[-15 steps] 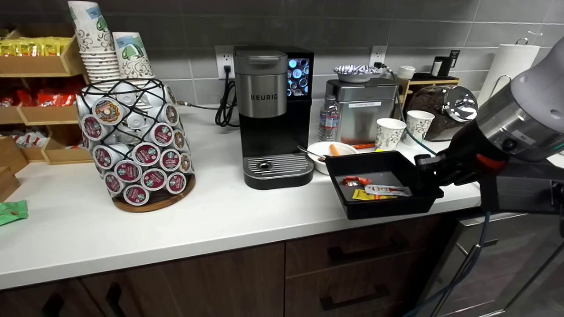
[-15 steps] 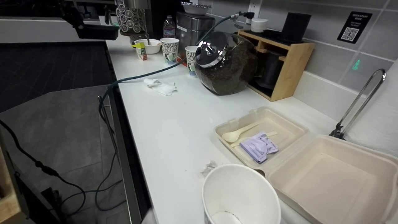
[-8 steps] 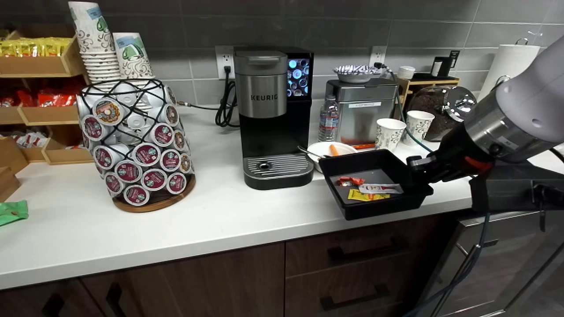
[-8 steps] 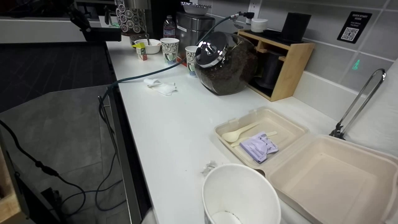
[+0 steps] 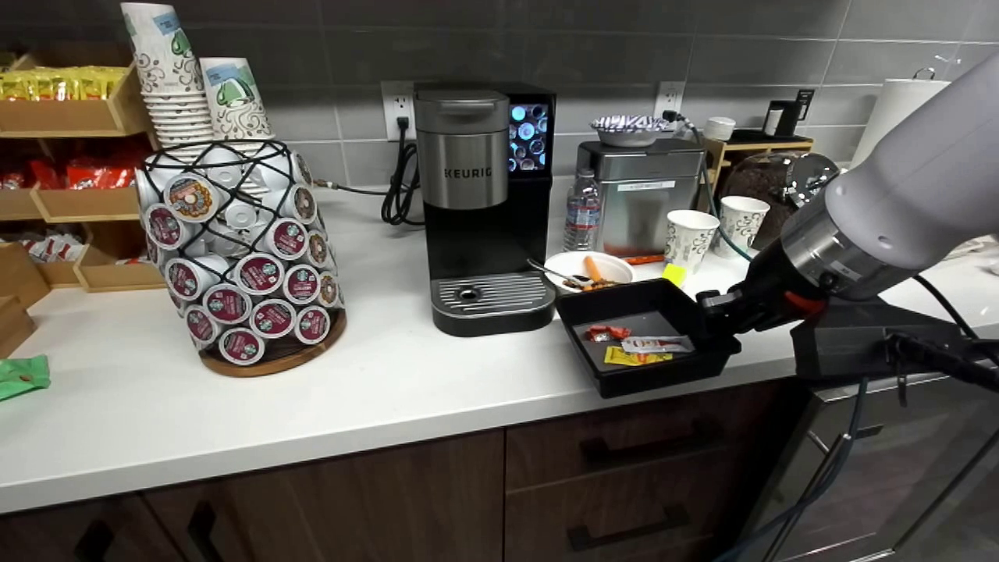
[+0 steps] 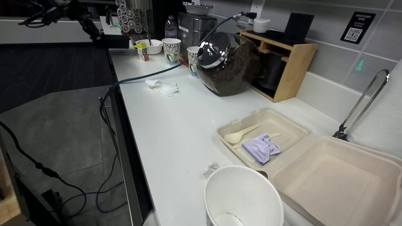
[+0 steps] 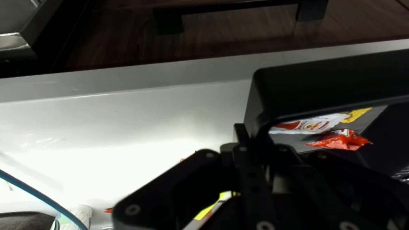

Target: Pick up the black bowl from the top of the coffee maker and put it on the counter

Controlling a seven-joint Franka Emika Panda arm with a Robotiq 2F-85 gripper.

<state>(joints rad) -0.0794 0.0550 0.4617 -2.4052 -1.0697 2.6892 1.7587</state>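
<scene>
The black bowl [image 5: 655, 381] is held level at the counter's front edge, right of the coffee maker [image 5: 468, 176]. It also shows in an exterior view [image 6: 116, 41] and in the wrist view [image 7: 319, 84]. Small red, white and yellow packets lie in it. My gripper [image 5: 709, 314] is shut on the bowl's right side wall; in the wrist view the fingers [image 7: 250, 139] pinch its rim near a corner. The white counter [image 5: 351, 382] lies beneath and behind the bowl. I cannot tell whether the bowl's underside touches the counter.
A white bowl [image 5: 616, 269] with a spoon stands just behind the black bowl, beside a yellow-topped toy block [image 6: 143, 51]. Paper cups [image 5: 691, 238], a water bottle [image 5: 582, 215] and a steel machine [image 5: 644, 195] stand further back. A pod rack [image 5: 250, 273] stands left. A blue-green cable [image 6: 147, 74] crosses the counter.
The gripper and bowl have moved left and slightly down in an exterior view, and closer to the counter edge. The grip is unchanged. The yellow block top has come into view behind the bowl.
</scene>
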